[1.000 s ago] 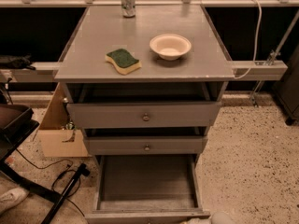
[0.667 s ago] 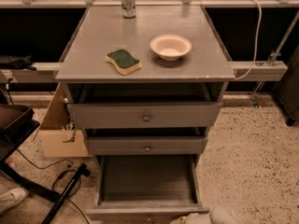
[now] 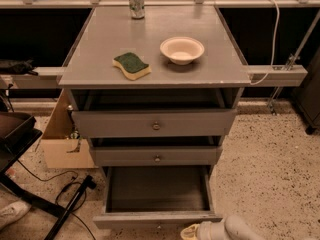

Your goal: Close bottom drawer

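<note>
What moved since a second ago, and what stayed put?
The gripper came into view at the bottom edge and moved forward, pushing the bottom drawer in a little. Nothing shows it holding anything. The bottom drawer is still pulled out. The sponge, bowl and can on top have not moved.

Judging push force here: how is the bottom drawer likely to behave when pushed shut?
The bottom drawer looks empty, so it probably slides in lightly. Its rigid-looking panels should not flex. It is pulled far out, and the gripper sits near one end of its front, so an off-centre push might skew or bind it.
</note>
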Tool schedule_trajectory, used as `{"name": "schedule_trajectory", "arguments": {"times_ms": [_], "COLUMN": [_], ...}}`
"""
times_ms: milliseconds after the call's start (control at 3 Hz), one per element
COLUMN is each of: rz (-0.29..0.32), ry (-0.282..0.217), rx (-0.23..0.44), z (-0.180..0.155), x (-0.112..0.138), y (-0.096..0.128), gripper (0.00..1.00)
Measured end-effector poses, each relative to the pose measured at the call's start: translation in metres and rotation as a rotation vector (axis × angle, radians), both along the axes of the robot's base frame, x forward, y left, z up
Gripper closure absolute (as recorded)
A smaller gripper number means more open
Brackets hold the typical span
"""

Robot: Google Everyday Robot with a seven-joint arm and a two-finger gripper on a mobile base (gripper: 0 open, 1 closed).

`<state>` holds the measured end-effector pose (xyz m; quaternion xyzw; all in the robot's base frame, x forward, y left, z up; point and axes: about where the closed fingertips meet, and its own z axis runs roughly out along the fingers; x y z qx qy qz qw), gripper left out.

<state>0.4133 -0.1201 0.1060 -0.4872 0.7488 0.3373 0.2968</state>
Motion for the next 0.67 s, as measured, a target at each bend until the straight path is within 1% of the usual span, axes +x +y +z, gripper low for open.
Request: {"name": "schedule_trajectory", "arguments": {"times_ms": [667], "rz": [0.002], "ry": [-0.072], "rx": [0.004], "z": [0.034], "x": [0.061], "y": [0.008], "gripper": [1.0]}}
